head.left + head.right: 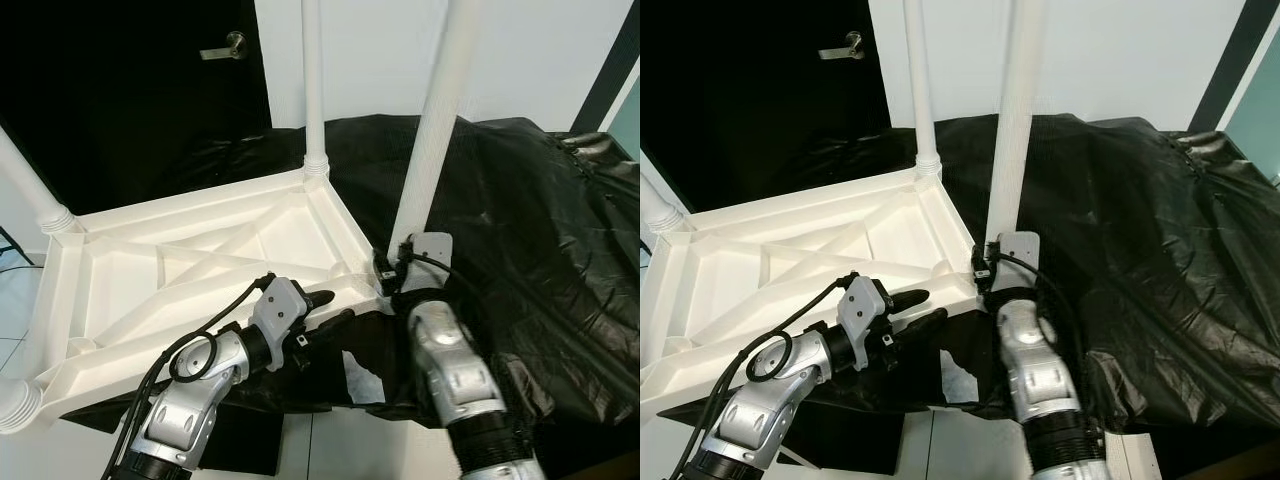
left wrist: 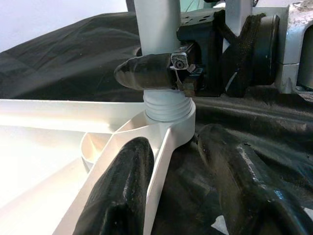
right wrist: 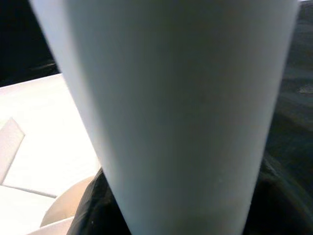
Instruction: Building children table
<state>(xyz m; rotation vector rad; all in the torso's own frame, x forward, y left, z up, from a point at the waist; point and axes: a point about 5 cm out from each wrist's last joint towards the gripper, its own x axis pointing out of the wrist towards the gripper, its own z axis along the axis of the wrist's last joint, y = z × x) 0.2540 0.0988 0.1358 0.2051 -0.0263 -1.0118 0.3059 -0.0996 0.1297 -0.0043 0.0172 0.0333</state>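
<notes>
The white plastic table top (image 1: 200,270) lies upside down on a black cloth. Its near-right leg (image 1: 435,130) stands upright in the corner socket (image 2: 168,110). My right gripper (image 1: 392,265) is shut on the base of that leg, one finger (image 2: 146,73) wrapped across it just above the threads. The leg's white shaft (image 3: 171,107) looms close in the right wrist view. My left gripper (image 1: 335,308) is open and straddles the table's rim (image 2: 156,171) beside that corner, one finger inside the frame and one outside. Another leg (image 1: 313,80) stands at the far corner, and a third (image 1: 30,180) at the left.
The black cloth (image 1: 520,220) covers the surface to the right and behind. A dark door with a lever handle (image 1: 225,45) and a white wall stand at the back. A white scrap (image 1: 362,378) lies on the cloth between my arms. Pale floor shows at the lower left.
</notes>
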